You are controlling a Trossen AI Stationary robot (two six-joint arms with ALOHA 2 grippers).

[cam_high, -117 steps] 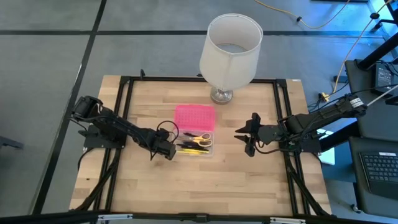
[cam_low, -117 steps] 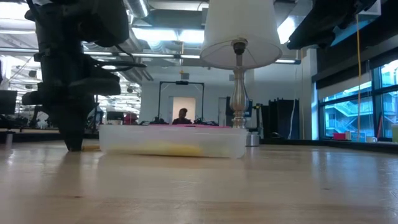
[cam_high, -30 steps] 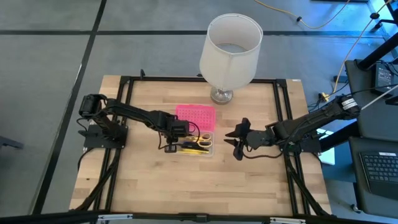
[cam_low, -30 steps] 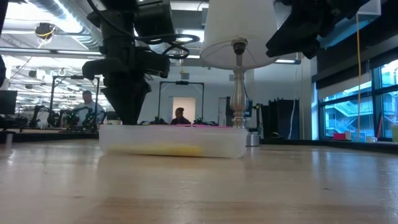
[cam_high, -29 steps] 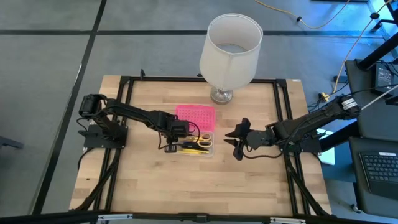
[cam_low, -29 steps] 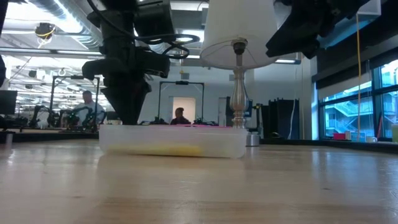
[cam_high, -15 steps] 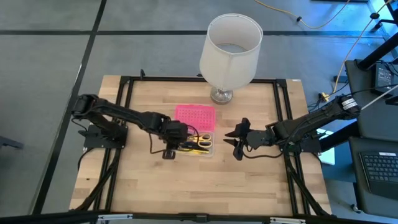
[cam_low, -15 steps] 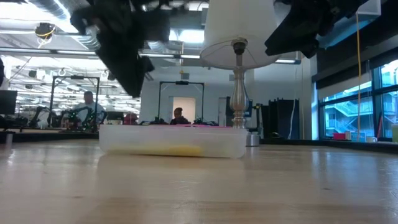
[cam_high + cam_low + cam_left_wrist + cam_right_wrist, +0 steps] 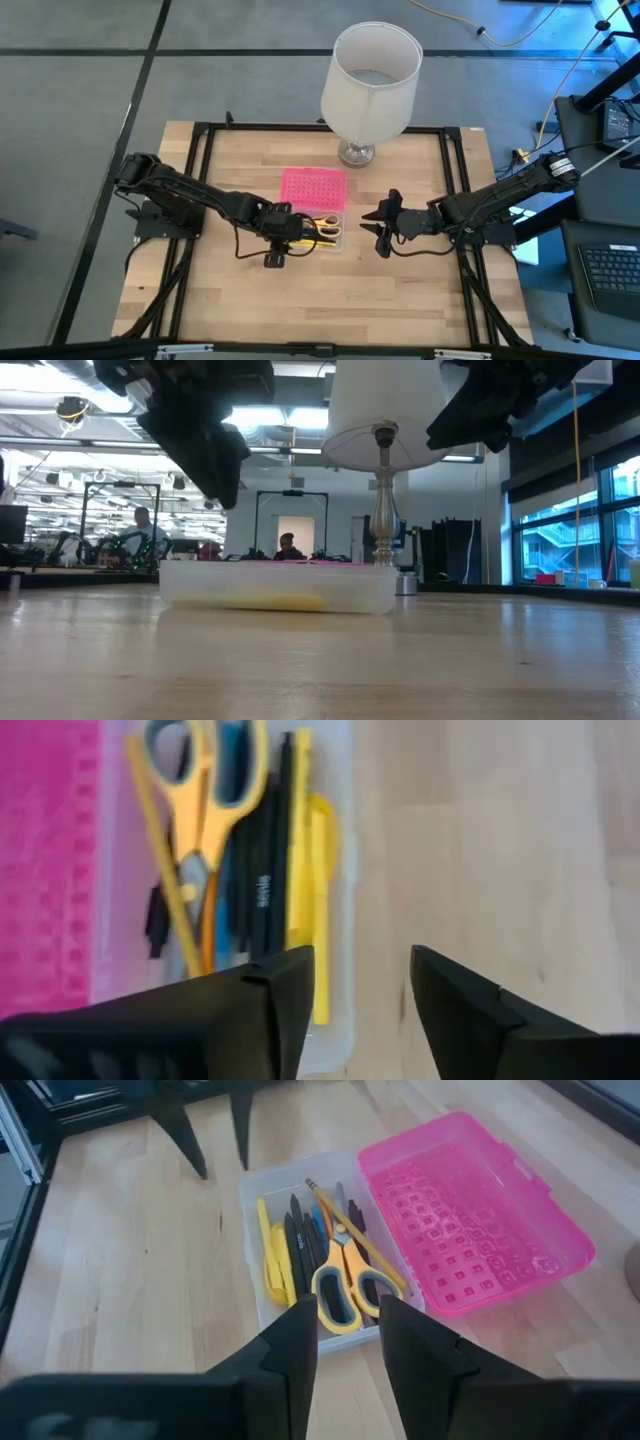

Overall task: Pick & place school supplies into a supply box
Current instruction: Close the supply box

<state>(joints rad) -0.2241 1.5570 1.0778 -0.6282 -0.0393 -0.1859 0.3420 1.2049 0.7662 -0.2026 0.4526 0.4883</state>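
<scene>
Supply box [image 9: 312,228] sits mid-table, pink lid [image 9: 470,1210] open, scissors [image 9: 345,1285] and pens [image 9: 262,880] inside; lamp [image 9: 371,75] behind. My left gripper [image 9: 275,251], fingers apart and empty, hangs beside the box. My right gripper [image 9: 380,228] waits near it, fingers parted, holding nothing.

White lettering on a black pen [image 9: 262,900] in the box, perhaps a brand, unreadable.

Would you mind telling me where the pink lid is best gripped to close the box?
Probably the pink lid by its free long edge, the one away from the clear tray. It lies open flat beside the tray, hinged along the shared edge, so the right end effector could approach from above that outer side.
</scene>
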